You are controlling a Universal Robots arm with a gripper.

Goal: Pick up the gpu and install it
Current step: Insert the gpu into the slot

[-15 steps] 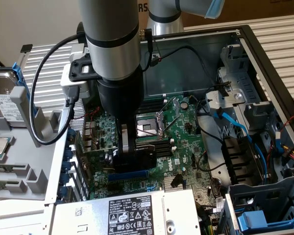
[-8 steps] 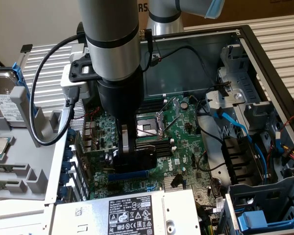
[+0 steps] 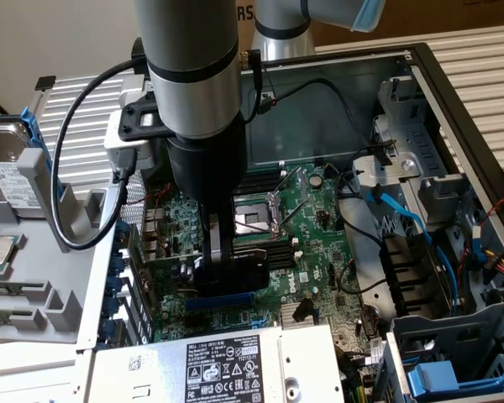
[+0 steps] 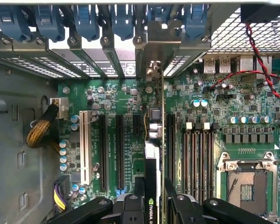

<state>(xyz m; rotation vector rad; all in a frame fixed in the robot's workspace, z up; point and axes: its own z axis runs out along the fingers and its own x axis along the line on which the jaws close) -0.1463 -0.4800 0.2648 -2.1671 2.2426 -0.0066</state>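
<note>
The installing step is judged to be in hand, the picking up being already done: the gpu (image 3: 235, 270) is being carried inside the open computer case (image 3: 454, 92), low over the motherboard (image 3: 319, 210), by the gripper (image 3: 223, 262) on the downward-pointing arm. In the wrist view the fingers (image 4: 139, 189) are being held at a narrow spacing, pressed against the two faces of the card, so the gpu (image 4: 151, 201) is being gripped between them and seen edge-on. It is being presented upright among the long black expansion slots (image 4: 119, 149), with its silver end bracket (image 4: 151, 70) being brought close to the rear wall, under the row of blue retention clips (image 4: 86, 21). In the exterior view a blue slot (image 3: 223, 300) is lying just beside the card's lower edge; whether the contacts are touching a slot cannot be told, since that edge is being hidden by the card itself. By judgement, seating is calling for the card to be kept upright and its lower edge lined up along one slot, with the bracket meeting the rear opening, before any downward pressure is being applied evenly. The card is showing as a small flat board with a black shroud bearing a green logo.
</note>
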